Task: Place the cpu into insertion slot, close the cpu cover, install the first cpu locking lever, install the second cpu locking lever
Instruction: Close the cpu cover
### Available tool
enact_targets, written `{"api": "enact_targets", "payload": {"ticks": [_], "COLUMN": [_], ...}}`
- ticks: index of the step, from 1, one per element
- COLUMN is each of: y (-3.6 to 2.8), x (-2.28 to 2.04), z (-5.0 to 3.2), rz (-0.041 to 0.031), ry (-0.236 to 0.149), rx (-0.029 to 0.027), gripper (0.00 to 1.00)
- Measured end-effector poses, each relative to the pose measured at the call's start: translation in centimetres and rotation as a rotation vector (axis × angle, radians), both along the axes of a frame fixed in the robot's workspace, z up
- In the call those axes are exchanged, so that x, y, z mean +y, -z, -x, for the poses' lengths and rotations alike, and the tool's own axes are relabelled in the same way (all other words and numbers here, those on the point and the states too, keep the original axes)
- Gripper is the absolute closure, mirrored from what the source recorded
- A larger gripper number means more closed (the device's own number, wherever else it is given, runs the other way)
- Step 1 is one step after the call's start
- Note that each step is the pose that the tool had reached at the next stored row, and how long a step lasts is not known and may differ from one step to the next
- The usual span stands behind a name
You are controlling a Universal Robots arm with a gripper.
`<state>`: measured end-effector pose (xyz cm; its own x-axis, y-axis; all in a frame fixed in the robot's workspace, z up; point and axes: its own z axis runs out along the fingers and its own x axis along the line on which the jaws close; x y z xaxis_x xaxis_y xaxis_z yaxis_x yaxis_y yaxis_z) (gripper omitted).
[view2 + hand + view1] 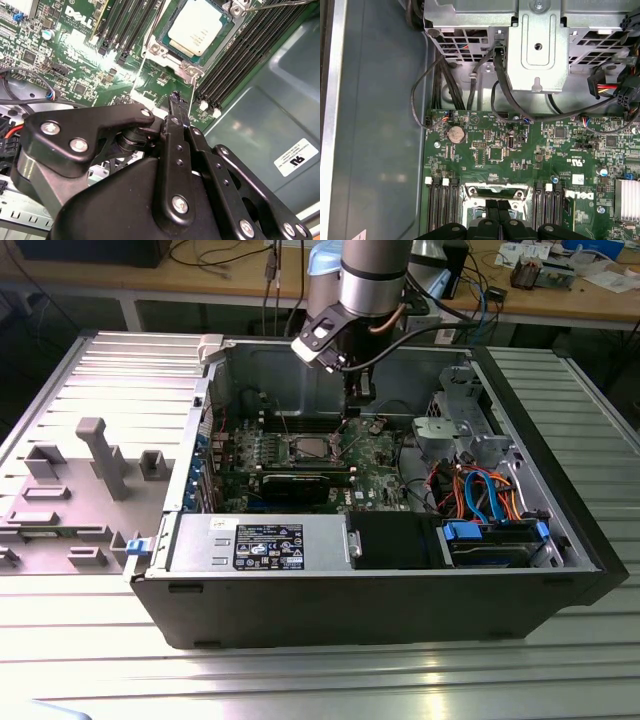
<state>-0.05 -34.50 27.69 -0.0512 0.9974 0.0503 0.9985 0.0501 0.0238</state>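
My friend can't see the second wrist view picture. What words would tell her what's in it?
A black metal gripper points at a green circuit board, close to a small square silver-grey cpu inside a silvery metal frame. Long black memory slots flank it.

The arm [372,278] is a silver-grey metal cylinder with a light blue cap [325,258] at its 9 o'clock side in the exterior view. A black block [318,340] with a white face sits at 7 o'clock below it, and a black cable [440,330] leaves toward 2 o'clock. The gripper [175,97] is matte black, built of flat linkage bars joined by silver screws [180,203] with round heads.
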Motion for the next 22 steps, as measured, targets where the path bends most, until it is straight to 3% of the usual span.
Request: {"api": "enact_targets", "payload": {"ticks": [8,18,22], "y": [0.00,0.01,0.02], "x": [0.00,0.00,0.00], "z": [-0.72,-2.38,-2.60], "rz": [0.0004,0.0004,0.0004], "ry": [0.000,0.000,0.000], "rx": [0.0011,0.0037,0.0036], "gripper": [0.89,0.89,0.89]}}
